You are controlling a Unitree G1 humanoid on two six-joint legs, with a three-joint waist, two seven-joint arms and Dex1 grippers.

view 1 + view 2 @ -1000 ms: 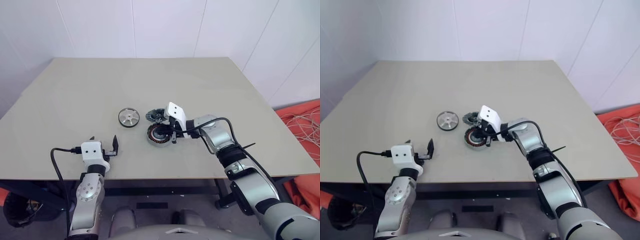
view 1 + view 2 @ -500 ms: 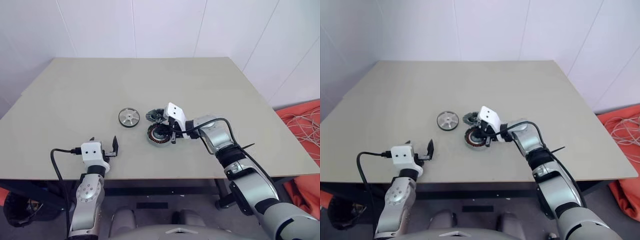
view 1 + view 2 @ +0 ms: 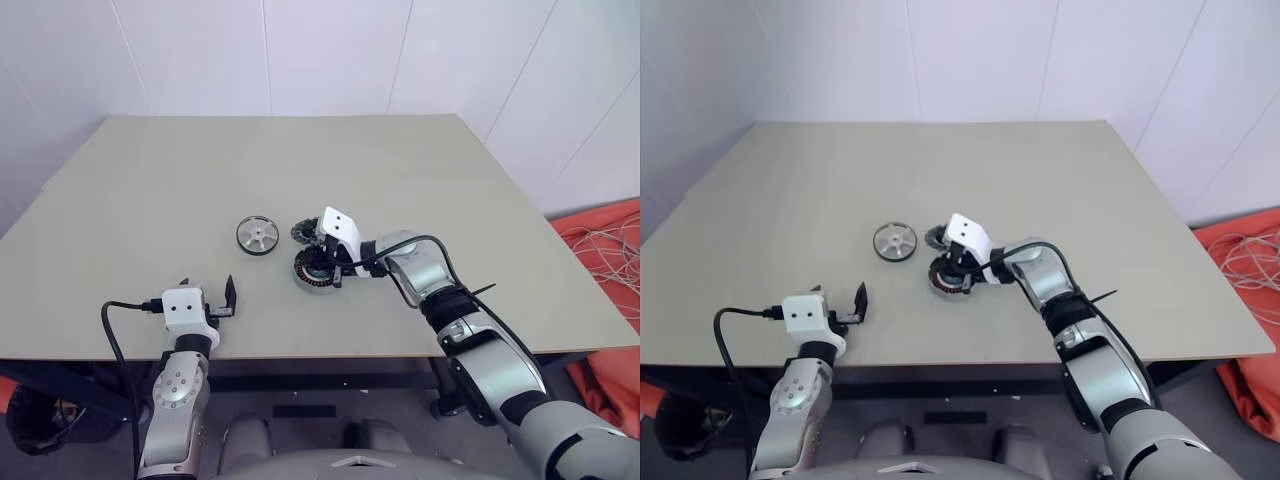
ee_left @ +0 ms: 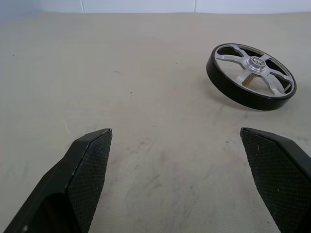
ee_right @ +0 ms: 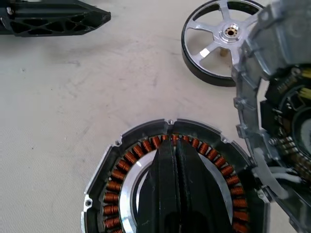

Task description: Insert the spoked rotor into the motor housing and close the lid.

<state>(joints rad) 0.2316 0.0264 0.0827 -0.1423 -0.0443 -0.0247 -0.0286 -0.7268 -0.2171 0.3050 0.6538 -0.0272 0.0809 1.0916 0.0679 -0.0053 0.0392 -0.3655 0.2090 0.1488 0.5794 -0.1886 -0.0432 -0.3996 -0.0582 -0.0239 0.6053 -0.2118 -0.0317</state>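
The spoked rotor (image 3: 258, 235), a silver wheel with a dark rim, lies flat on the table left of the motor housing (image 3: 303, 272). In the right wrist view the housing's copper windings (image 5: 121, 174) ring a grey centre, and the rotor (image 5: 221, 41) lies beyond it. My right gripper (image 5: 174, 143) is shut, its tips over the housing's centre with nothing held. A grey metal lid part (image 5: 250, 82) stands open at the housing's side. Near the table's front edge my left gripper (image 3: 207, 287) is open and empty. It points towards the rotor (image 4: 251, 76), well short of it.
The beige table (image 3: 150, 190) carries only these parts. Its front edge runs just behind my left gripper. An orange cloth with cables (image 3: 600, 240) lies on the floor off the table's right side.
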